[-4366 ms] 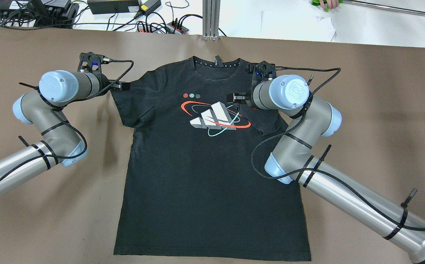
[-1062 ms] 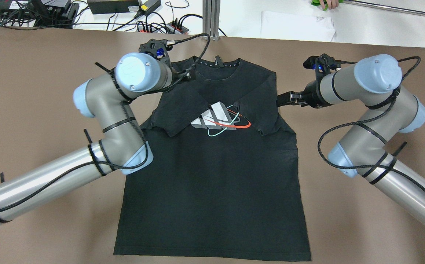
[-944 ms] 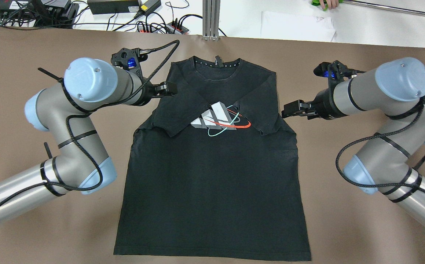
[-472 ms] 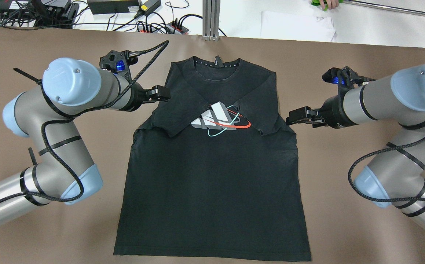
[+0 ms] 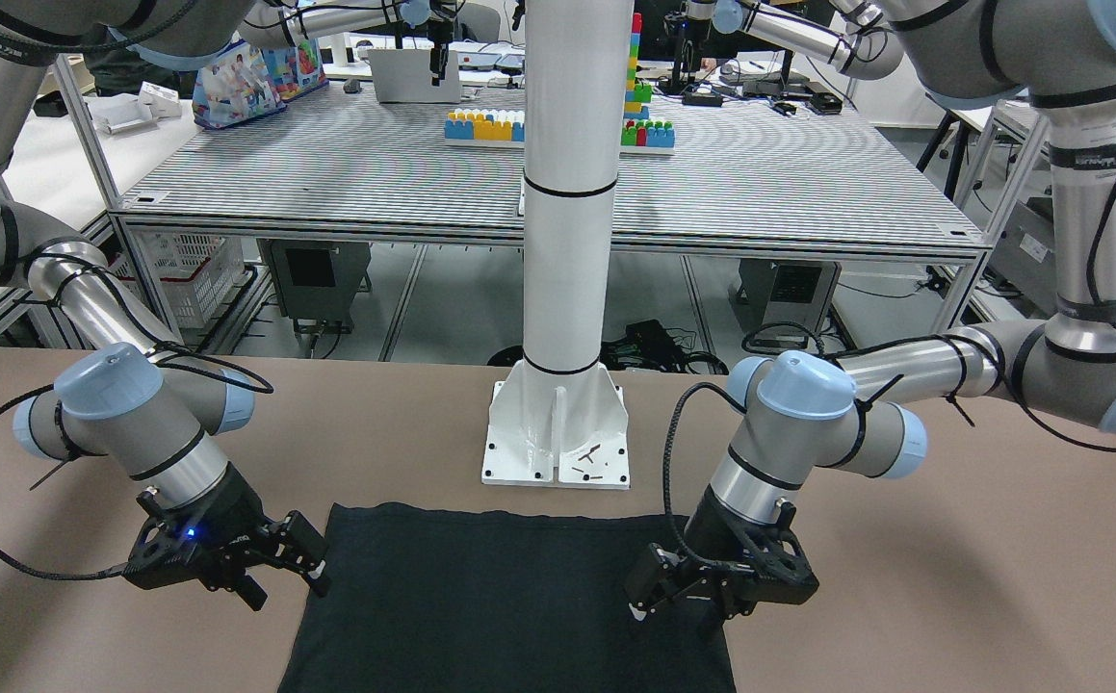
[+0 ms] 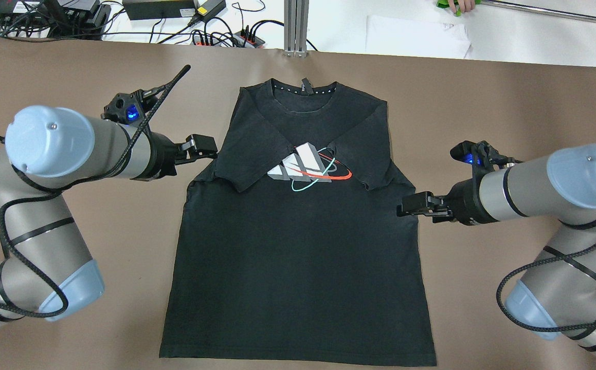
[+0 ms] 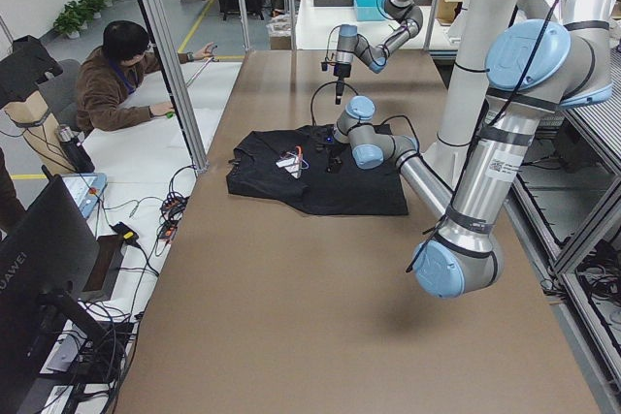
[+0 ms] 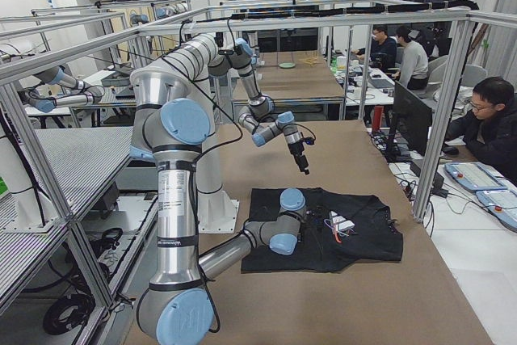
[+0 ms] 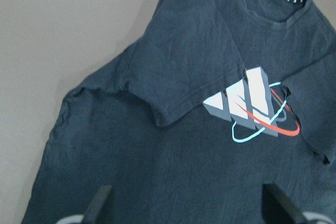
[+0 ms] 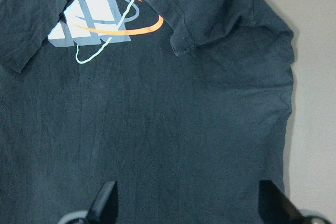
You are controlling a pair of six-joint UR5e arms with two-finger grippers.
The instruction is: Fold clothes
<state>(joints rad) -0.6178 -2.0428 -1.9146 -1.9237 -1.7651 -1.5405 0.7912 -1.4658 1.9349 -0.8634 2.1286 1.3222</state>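
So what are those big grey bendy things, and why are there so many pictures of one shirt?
Those are two robot arms, built to move a bit like your arms. Each ends in a gripper, a hand with only two fingers. The left gripper and the right gripper are both open and hold nothing; each is beside one side edge of the black T-shirt. The shirt lies flat on the brown table, its two sleeves folded in over the chest, partly covering the logo. The pictures come from six cameras at the same moment: one above, one across the table facing the robot, one at each end of the table, and one on each wrist, looking down past the fingers at the shirt.
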